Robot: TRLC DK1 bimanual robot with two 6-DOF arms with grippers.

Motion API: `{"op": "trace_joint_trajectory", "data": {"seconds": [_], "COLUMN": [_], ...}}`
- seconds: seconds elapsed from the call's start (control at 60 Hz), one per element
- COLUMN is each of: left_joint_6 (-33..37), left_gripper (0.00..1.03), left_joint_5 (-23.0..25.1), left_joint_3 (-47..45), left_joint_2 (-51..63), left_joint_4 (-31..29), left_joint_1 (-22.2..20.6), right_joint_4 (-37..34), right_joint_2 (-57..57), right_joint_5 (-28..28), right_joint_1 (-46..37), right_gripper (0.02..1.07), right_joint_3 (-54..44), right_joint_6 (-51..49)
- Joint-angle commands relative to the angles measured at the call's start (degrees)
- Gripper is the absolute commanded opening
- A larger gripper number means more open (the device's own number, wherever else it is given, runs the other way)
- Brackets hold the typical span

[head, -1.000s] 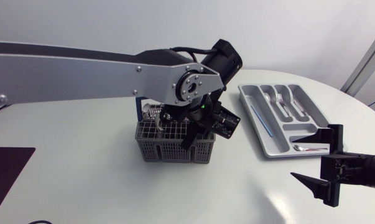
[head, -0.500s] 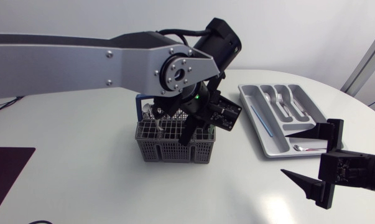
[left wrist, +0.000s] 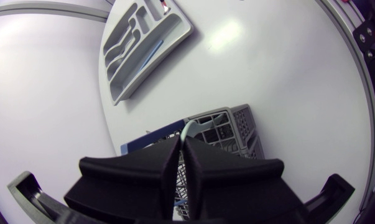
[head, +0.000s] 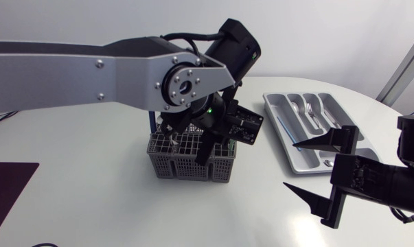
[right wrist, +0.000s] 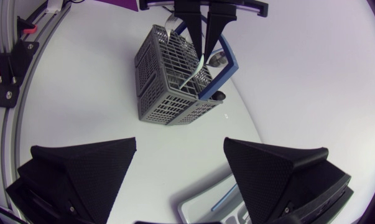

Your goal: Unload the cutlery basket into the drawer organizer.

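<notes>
The grey mesh cutlery basket (head: pixel 186 163) with a blue handle stands mid-table. My left gripper (head: pixel 205 147) hangs over its right side, shut on a pale cutlery piece (left wrist: pixel 196 121) whose lower end is still down in the basket (left wrist: pixel 237 127). The right wrist view shows the same grip: the left gripper (right wrist: pixel 199 40) pinches the pale cutlery piece (right wrist: pixel 193 71) above the basket (right wrist: pixel 168 87). The grey drawer organizer (head: pixel 275 103) lies to the right and holds forks (head: pixel 309 110) and a blue-handled piece (head: pixel 285 130). My right gripper (head: pixel 289 165) is open and empty in front of the organizer.
A dark purple mat (head: pixel 7 185) lies at the table's front left corner. The right gripper hides the organizer's near end in the head view. A corner of the organizer (right wrist: pixel 199 208) shows between the right gripper's fingers (right wrist: pixel 81 171).
My right gripper has moved left, across the organizer's near end and toward the basket. My left arm has shifted slightly left and up, still gripping the pale piece.
</notes>
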Motion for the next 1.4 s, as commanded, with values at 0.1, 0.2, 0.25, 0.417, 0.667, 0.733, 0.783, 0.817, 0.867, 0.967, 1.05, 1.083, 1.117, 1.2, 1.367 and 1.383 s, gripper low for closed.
{"op": "trace_joint_trajectory", "data": {"seconds": [0.1, 0.2, 0.25, 0.417, 0.667, 0.733, 0.783, 0.817, 0.867, 0.967, 1.05, 1.083, 1.117, 1.2, 1.367, 1.383], "left_joint_6": [-2.8, -3.5, -3.8, -5.1, -5.7, -6.0, -6.0, -6.0, -6.0, -6.2, -6.3, -6.3, -6.3, -6.2, -6.2, -6.2], "left_gripper": [0.06, 0.06, 0.06, 0.06, 0.06, 0.06, 0.06, 0.06, 0.06, 0.06, 0.06, 0.06, 0.06, 0.06, 0.06, 0.06], "left_joint_5": [0.0, 0.0, 0.0, 0.0, -0.8, -1.4, -1.8, -2.1, -2.8, -3.6, -4.5, -4.7, -5.0, -5.9, -7.2, -7.4], "left_joint_3": [-4.3, -4.7, -4.5, -3.1, -2.5, -2.0, -1.6, -1.4, -1.4, -1.6, -2.0, -2.0, -2.0, -1.8, -1.5, -1.5], "left_joint_2": [-1.6, -2.1, -2.2, -2.5, -3.6, -4.1, -4.3, -4.5, -4.7, -5.4, -6.1, -6.4, -6.6, -7.4, -8.7, -8.9], "left_joint_4": [2.3, 2.6, 2.7, 3.1, 3.1, 2.9, 2.8, 2.6, 2.6, 2.5, 2.5, 2.4, 2.4, 2.0, 1.4, 1.4], "left_joint_1": [0.2, 0.4, 0.6, 1.3, 1.3, 1.2, 1.1, 1.0, 0.9, 0.5, -0.2, -0.4, -0.7, -1.2, -2.2, -2.3], "right_joint_4": [2.7, 3.2, 3.9, 6.2, 7.7, 7.7, 7.7, 7.7, 7.7, 7.7, 7.7, 7.7, 7.7, 7.5, 7.0, 7.0], "right_joint_2": [0.7, 1.0, 1.1, 3.0, 3.3, 3.3, 3.2, 3.2, 3.1, 2.8, 2.6, 2.6, 2.5, 2.0, 0.8, 0.7], "right_joint_5": [2.6, 3.4, 3.7, 5.2, 7.7, 8.1, 8.2, 8.3, 8.5, 9.0, 9.2, 9.4, 9.6, 9.9, 10.6, 10.6], "right_joint_1": [4.2, 5.8, 6.5, 9.5, 13.1, 13.5, 13.7, 13.9, 14.1, 14.7, 15.2, 15.4, 15.7, 16.0, 16.7, 16.7], "right_gripper": [1.03, 1.03, 1.03, 1.03, 1.03, 1.03, 1.03, 1.03, 1.03, 1.03, 1.03, 1.03, 1.03, 1.03, 1.03, 1.03], "right_joint_3": [-2.6, -2.8, -2.8, -2.7, -2.9, -2.8, -2.9, -2.8, -2.8, -3.0, -3.0, -3.0, -3.0, -3.0, -3.0, -3.0], "right_joint_6": [5.4, 6.3, 7.2, 10.9, 12.6, 12.7, 12.8, 12.8, 12.8, 13.1, 13.3, 13.3, 13.3, 13.4, 13.5, 13.5]}}
